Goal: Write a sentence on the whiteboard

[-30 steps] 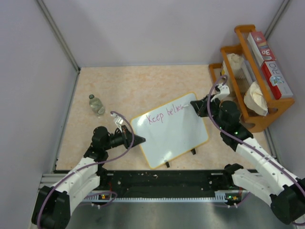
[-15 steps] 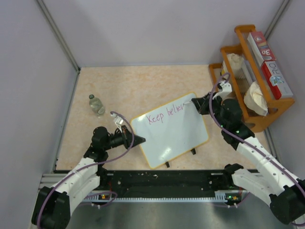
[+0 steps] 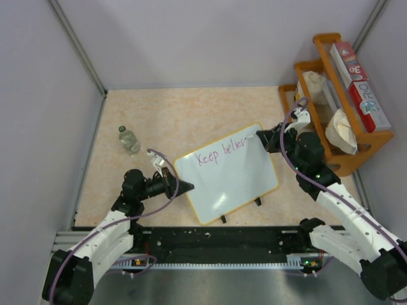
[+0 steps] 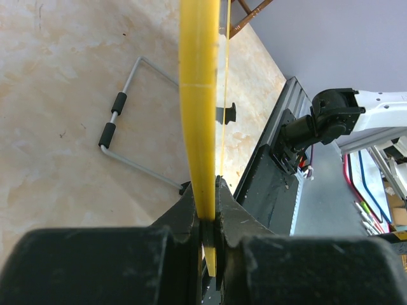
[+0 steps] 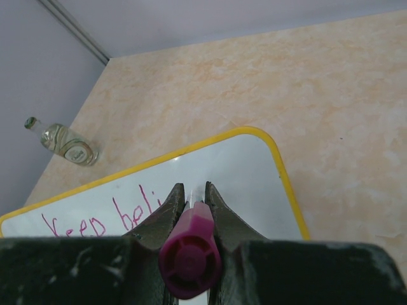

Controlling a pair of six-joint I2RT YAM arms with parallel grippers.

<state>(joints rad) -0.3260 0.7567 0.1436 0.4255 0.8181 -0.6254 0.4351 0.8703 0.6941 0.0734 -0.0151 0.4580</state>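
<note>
The right gripper (image 5: 193,188) is clamped on a purple marker (image 5: 189,257), whose tip points at the whiteboard (image 3: 235,181) just ahead, at the end of the sentence (image 3: 220,151), which so far reads roughly "Keep believ". The left gripper (image 4: 206,202) pinches the board's yellow rim. A glass bottle (image 3: 129,140) stands beyond the left gripper, well apart.
</note>
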